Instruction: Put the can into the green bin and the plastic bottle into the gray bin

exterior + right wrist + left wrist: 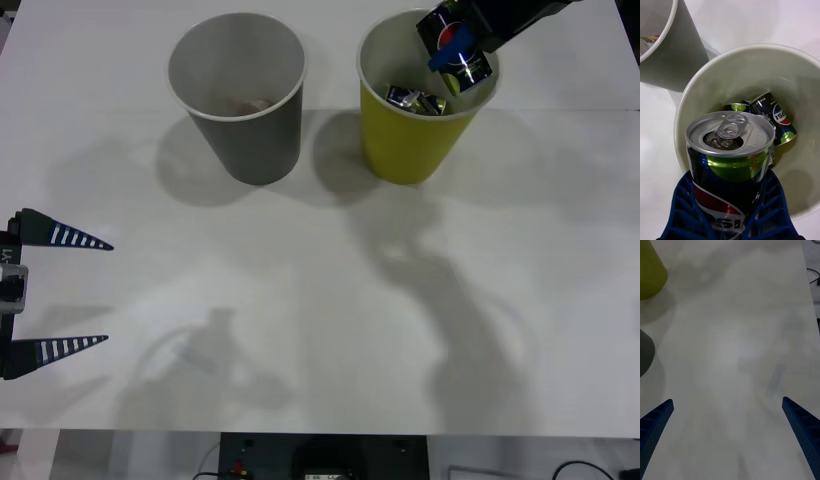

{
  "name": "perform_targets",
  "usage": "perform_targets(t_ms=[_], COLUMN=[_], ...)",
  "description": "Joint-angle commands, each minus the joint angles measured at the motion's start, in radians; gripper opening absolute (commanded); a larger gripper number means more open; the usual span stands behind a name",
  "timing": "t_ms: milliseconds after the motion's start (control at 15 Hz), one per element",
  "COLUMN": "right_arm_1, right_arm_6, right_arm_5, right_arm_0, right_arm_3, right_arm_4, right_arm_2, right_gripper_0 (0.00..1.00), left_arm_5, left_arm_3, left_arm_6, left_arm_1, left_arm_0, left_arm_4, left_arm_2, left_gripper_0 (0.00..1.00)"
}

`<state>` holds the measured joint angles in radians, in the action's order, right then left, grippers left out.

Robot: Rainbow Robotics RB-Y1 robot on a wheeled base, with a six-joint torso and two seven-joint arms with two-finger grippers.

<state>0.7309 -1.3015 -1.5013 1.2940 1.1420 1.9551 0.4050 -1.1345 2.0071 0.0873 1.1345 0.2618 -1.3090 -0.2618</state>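
The right gripper [452, 52] clasps the can [452, 38] between its blue fingers [681, 210], holding it tilted over the open mouth of the green bin [405, 150] at the far right of the desk [320, 330]. Other cans [777, 116] lie inside that bin. The gray bin [250, 140] stands just to its left. The left gripper [60, 290] hangs open at the near left edge.

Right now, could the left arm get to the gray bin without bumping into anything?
Probably yes. The left gripper hangs open at the table's left edge, with bare tabletop between it and the gray bin. The right gripper holds the can over the green bin.
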Motion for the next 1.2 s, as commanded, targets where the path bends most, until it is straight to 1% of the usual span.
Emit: perform_targets(t_ms=[67,200,333,400,467,533,600,667,800,933,1133,1200], right_arm_1=[-0.061,-0.084,-0.085,-0.084,-0.084,-0.082,-0.077,-0.073,-0.062,-0.036,0.028,0.048], right_arm_6=[0.022,0.025,0.042,0.059,0.073,0.082,0.096,0.099,0.129,0.151,0.183,0.189], right_arm_5=[0.076,0.099,0.101,0.101,0.101,0.101,0.098,0.095,0.078,0.05,-0.045,-0.069], right_arm_0=[0.054,0.062,0.062,0.06,0.062,0.062,0.062,0.06,0.06,0.06,0.042,0.018], right_arm_3=[-0.11,-0.122,-0.123,-0.123,-0.123,-0.123,-0.123,-0.122,-0.122,-0.117,-0.068,-0.028], right_arm_4=[0.057,0.108,0.113,0.114,0.116,0.117,0.113,0.108,0.093,0.037,-0.071,-0.094], right_arm_2=[0.026,0.026,0.031,0.032,0.032,0.034,0.032,0.032,0.032,0.028,-0.032,-0.078], right_gripper_0=[0.0,0.0,0.0,0.1,0.33,0.66,0.94,1.0,1.0,1.0,1.0,1.0], left_arm_5=[0.0,0.0,0.0,0.0,0.0,0.0,0.0,0.0,0.0,0.0,0.0,0.0], left_arm_3=[0.0,0.0,0.0,0.0,0.0,0.0,0.0,0.0,0.0,0.0,0.0,0.0], left_arm_6=[0.0,0.0,0.0,0.0,0.0,0.0,0.0,0.0,0.0,0.0,0.0,0.0], left_arm_1=[0.0,0.0,0.0,0.0,0.0,0.0,0.0,0.0,0.0,0.0,0.0,0.0], left_arm_0=[0.0,0.0,0.0,0.0,0.0,0.0,0.0,0.0,0.0,0.0,0.0,0.0], left_arm_4=[0.0,0.0,0.0,0.0,0.0,0.0,0.0,0.0,0.0,0.0,0.0,0.0], left_arm_2=[0.0,0.0,0.0,0.0,0.0,0.0,0.0,0.0,0.0,0.0,0.0,0.0], left_gripper_0=[1.0,1.0,1.0,1.0,1.0,1.0,1.0,1.0,1.0,1.0,1.0,1.0])
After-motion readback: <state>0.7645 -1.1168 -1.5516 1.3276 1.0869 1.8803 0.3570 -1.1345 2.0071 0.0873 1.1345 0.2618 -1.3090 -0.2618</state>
